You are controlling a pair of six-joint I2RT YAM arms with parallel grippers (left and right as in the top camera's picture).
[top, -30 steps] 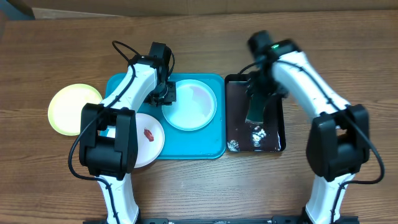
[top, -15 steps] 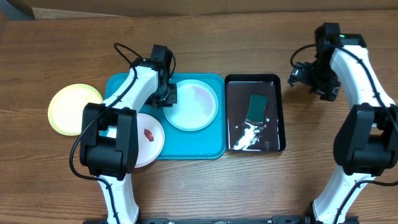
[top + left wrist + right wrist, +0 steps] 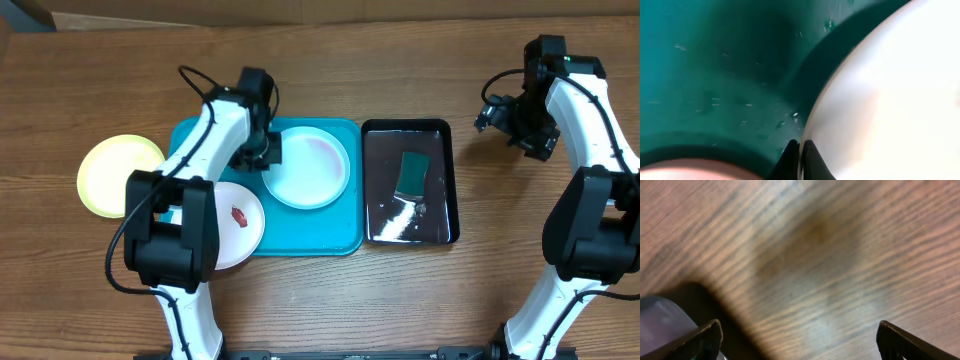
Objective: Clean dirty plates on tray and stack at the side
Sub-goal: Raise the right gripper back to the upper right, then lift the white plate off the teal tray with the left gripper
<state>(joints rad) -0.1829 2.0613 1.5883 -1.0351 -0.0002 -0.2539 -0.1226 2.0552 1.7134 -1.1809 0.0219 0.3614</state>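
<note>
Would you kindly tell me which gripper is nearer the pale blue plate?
Left. The left gripper pinches the pale blue plate at its left rim; the right gripper hangs open over the table, beyond the black tray.
</note>
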